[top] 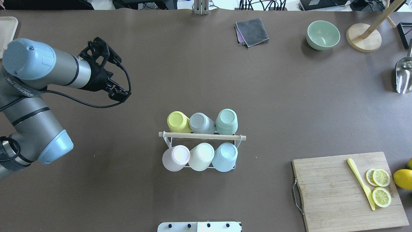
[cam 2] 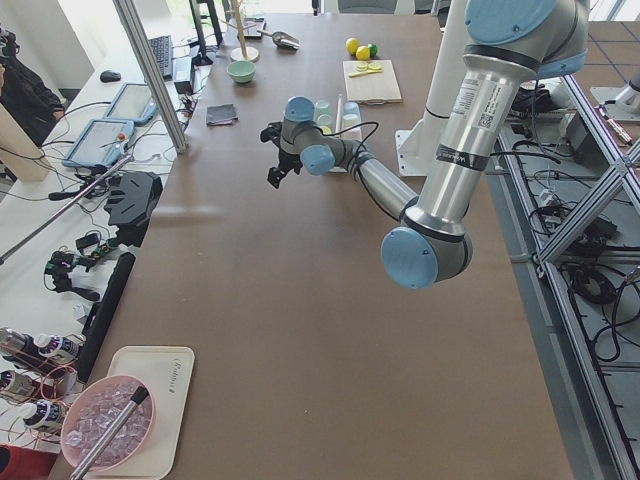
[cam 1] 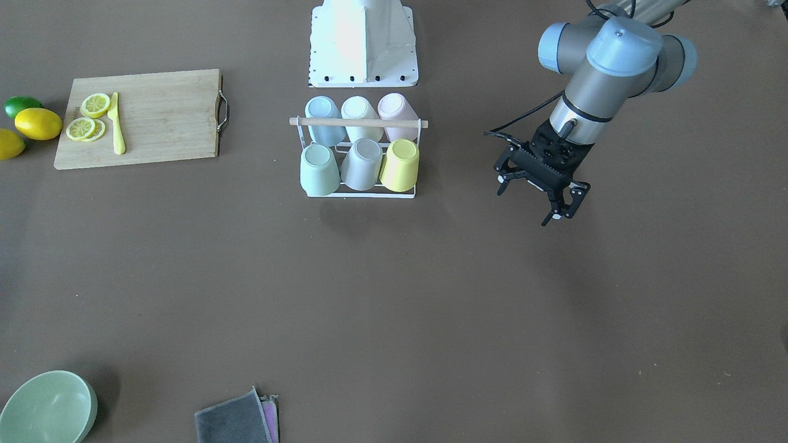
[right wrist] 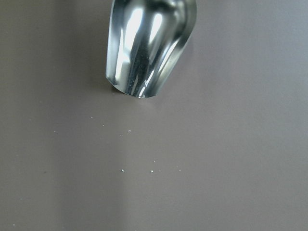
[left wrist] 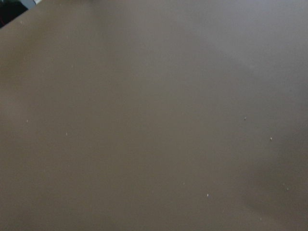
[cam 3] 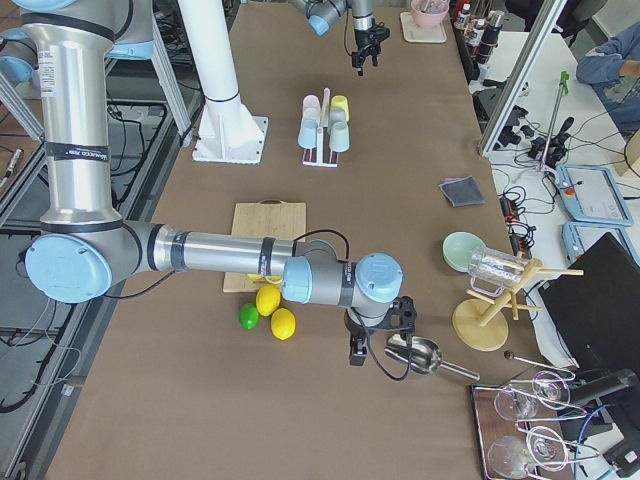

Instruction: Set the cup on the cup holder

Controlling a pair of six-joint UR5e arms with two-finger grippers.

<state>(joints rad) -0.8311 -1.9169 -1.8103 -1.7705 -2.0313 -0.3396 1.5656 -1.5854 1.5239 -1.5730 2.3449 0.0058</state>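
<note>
Cup holder point(cam 1: 363, 123) sits midway on the table point(cam 1: 394, 295), six cups point(cam 1: 400, 165) bottoms-up on its prongs; left pincer point(cam 1: 526, 206) hangs well apart, spread wide, empty. From above, wooden cutting board point(top: 334, 190) lies off the holder's other side. Right-side view: right pincer point(cam 3: 357, 352) near metal scoop point(cam 3: 415, 352), wide open

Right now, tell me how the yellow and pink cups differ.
The yellow cup is bright yellow, the pink cup pale pink. The yellow cup sits on the holder's far side from the robot, the pink cup on its near side. The yellow cup leans away from the robot, the pink cup toward it. Both are upside down at the holder's left end.
</note>
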